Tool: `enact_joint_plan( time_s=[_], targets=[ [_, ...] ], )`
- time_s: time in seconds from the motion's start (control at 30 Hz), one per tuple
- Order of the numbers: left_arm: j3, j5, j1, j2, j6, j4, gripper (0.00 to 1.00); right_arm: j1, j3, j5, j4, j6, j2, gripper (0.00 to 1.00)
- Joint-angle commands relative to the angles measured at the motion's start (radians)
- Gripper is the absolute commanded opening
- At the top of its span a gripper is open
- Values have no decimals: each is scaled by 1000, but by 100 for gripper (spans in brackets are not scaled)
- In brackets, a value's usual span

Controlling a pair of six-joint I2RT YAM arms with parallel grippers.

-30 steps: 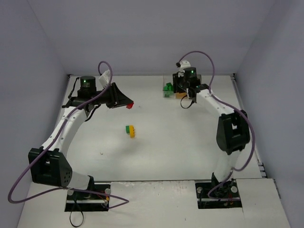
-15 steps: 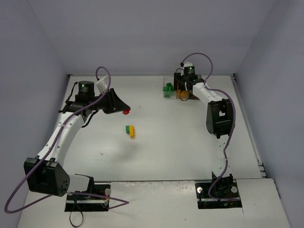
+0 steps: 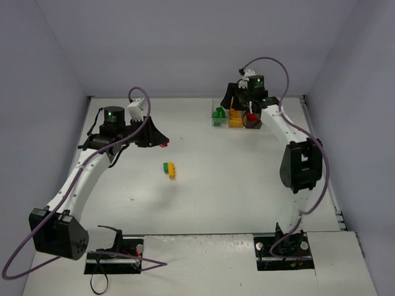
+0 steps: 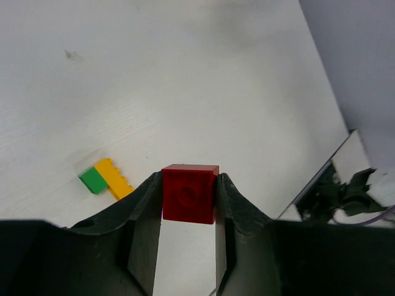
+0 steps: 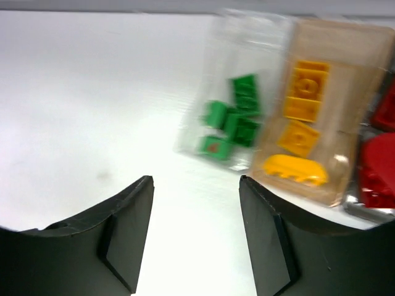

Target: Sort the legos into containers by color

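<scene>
Right arm has swung rightward at the back of the table (image 3: 234,185), uncovering the orange-tinted box; left arm has barely shifted. Left gripper (image 4: 189,185) is pinching a red brick (image 4: 189,197) flat-sided between both pads, held off the table at left-centre. Right gripper (image 5: 194,191) is spread with nothing between the fingers, hovering just in front of the container row. Clear box (image 5: 247,43) holds green bricks (image 5: 231,117), orange-tinted box (image 5: 345,68) holds yellow bricks (image 5: 299,117), red bricks (image 5: 378,169) sit at the row's right end; that box's walls are hard to make out. A green-yellow clump (image 3: 169,169) lies mid-table, unsorted. Step in hand, as I judge it: pass the red brick to the right gripper, for the right-end box. Keep it high over the clump and box rims, centre above the red pile before letting go, and bring the right arm to the left gripper first to take the brick.
</scene>
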Motion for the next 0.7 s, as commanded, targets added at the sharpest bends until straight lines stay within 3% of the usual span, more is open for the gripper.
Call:
enact_joint_plan(
  time_s=[0.0, 0.13, 0.27, 0.43, 0.67],
  targets=[
    [-18, -72, -58, -99, 215, 115, 0, 37, -30, -257, 53, 105, -207, 56],
    [-58, -170, -148, -171, 403, 167, 0, 97, -99, -395, 26, 168, -273, 63],
    [-133, -176, -190, -236, 548, 268, 0, 177, -156, -455, 29, 211, -313, 66],
    [-202, -153, -216, -288, 647, 345, 0, 269, -191, -506, 36, 263, -337, 66],
    [-235, -118, -217, -278, 711, 417, 0, 302, -214, -587, 101, 299, -371, 63]
  ],
)
